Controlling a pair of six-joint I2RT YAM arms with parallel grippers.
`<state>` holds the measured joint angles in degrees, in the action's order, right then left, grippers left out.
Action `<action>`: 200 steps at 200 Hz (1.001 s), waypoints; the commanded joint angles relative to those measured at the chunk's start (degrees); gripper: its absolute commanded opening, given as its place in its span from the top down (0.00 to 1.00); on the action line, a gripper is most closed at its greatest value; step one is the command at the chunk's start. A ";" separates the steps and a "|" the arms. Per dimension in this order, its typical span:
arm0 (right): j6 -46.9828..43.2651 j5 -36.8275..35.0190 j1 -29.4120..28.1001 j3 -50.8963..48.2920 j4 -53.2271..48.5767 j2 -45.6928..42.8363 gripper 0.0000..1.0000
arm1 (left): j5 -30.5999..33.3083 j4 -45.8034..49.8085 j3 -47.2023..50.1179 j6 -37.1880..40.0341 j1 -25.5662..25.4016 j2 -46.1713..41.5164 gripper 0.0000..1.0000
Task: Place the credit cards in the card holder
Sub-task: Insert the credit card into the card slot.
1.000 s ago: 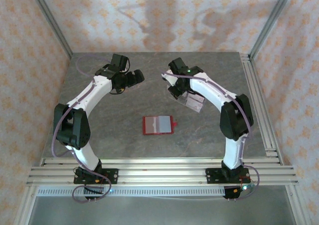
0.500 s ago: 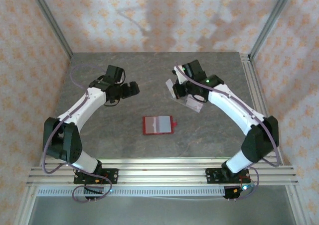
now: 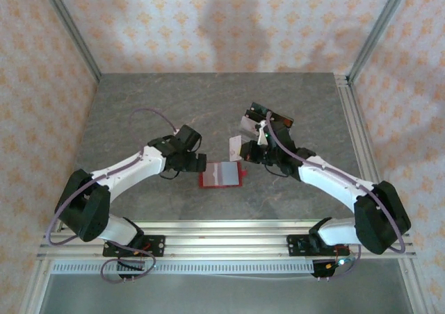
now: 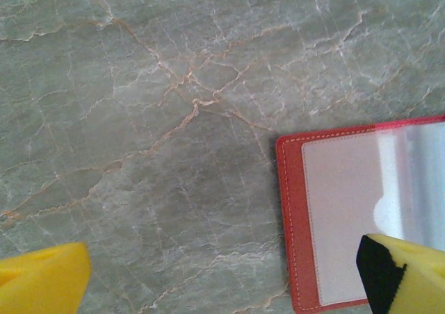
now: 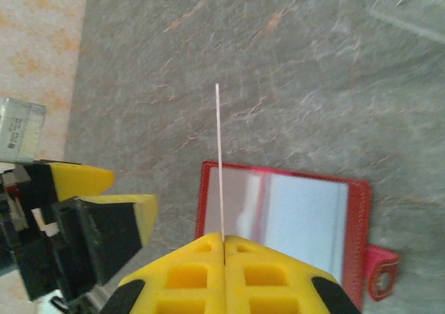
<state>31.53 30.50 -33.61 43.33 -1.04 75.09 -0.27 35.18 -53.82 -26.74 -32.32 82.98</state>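
the grey veined bench (image 3: 139, 105) takes up most of the scene, with patterned walls around it. both my arms bend inward from the near rail and meet close to its middle.

the card holder (image 3: 221, 174) lies spread open and flat on the bench, near the middle and a little toward the near edge. its red border frames pale inner pockets, and its small tab sticks out on the right side. farther back and to the right, well apart from it, stands a clear plastic stand (image 3: 254, 124).

my left tool (image 3: 197, 163) sits at the holder's left edge with its jaws spread wide and nothing between them. in the left wrist view one yellow finger (image 4: 403, 272) is over the holder's inner pocket and the other is over bare bench. i can't tell whether either one touches.

my right tool (image 3: 243, 149) is pinched tight on one credit card (image 5: 219, 161). in the right wrist view the card stands edge-on out of the pads as a thin pale line over the holder's left half. from above it looks to be hanging just past the holder's far edge, clear of the pockets, though its height is hard to judge.
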 commanded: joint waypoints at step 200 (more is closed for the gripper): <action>12.35 4.60 -5.34 -15.00 35.90 14.39 1.00 | 13.05 -1.17 3.60 -1.01 -6.27 10.07 0.00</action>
<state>43.13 34.04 -38.65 29.74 29.08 88.20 8.56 31.57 -50.39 -26.92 -38.30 91.79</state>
